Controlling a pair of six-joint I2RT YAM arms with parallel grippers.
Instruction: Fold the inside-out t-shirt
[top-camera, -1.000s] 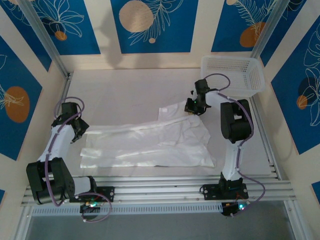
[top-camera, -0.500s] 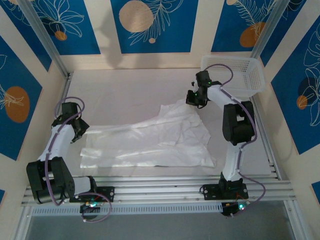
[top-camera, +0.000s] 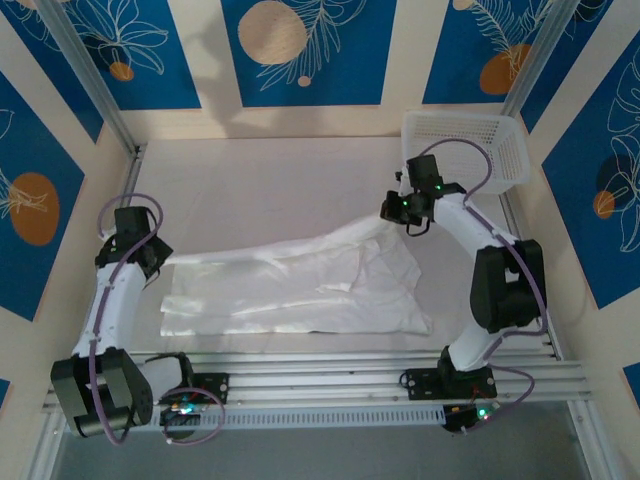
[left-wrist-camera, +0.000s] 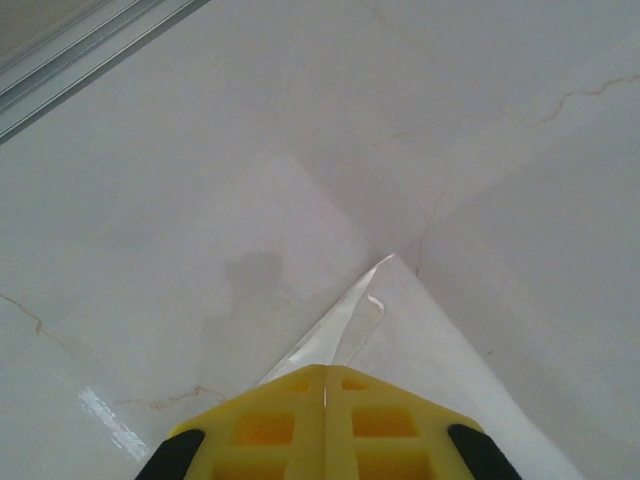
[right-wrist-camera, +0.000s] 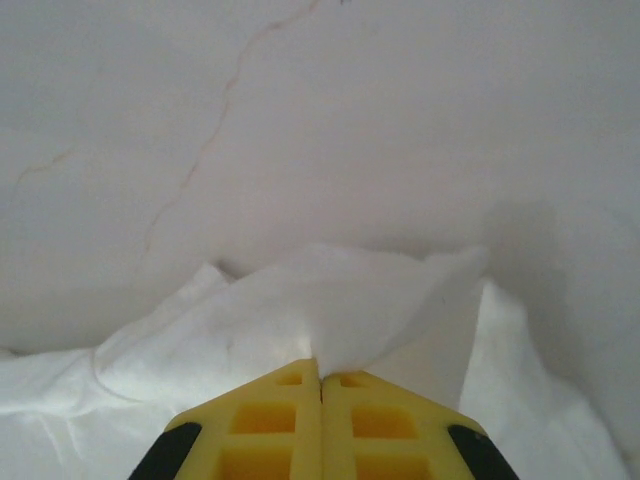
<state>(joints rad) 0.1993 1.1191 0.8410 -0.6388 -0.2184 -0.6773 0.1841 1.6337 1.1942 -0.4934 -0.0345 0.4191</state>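
The inside-out t-shirt (top-camera: 300, 290) lies white and wrinkled across the middle of the table, stretched between both grippers. At its left end my left gripper (top-camera: 156, 268) is shut on it; in the left wrist view the yellow fingers (left-wrist-camera: 270, 425) pinch a thin corner of fabric (left-wrist-camera: 440, 340) well above the tabletop, at the left gripper's tip (left-wrist-camera: 325, 372). My right gripper (top-camera: 390, 214) is shut on the far right part of the shirt and holds it lifted. The right wrist view has a fold of cloth (right-wrist-camera: 330, 300) rising out of the closed right gripper (right-wrist-camera: 320, 366).
A white mesh basket (top-camera: 470, 150) stands at the back right corner, just behind the right arm. Aluminium rails (top-camera: 320, 375) run along the near edge. Bare white tabletop (top-camera: 260, 190) lies behind the shirt.
The right gripper has carried its pinch of shirt back and to the right, drawing the cloth out, and its elbow has swung right. The left arm has shifted slightly left, still holding.
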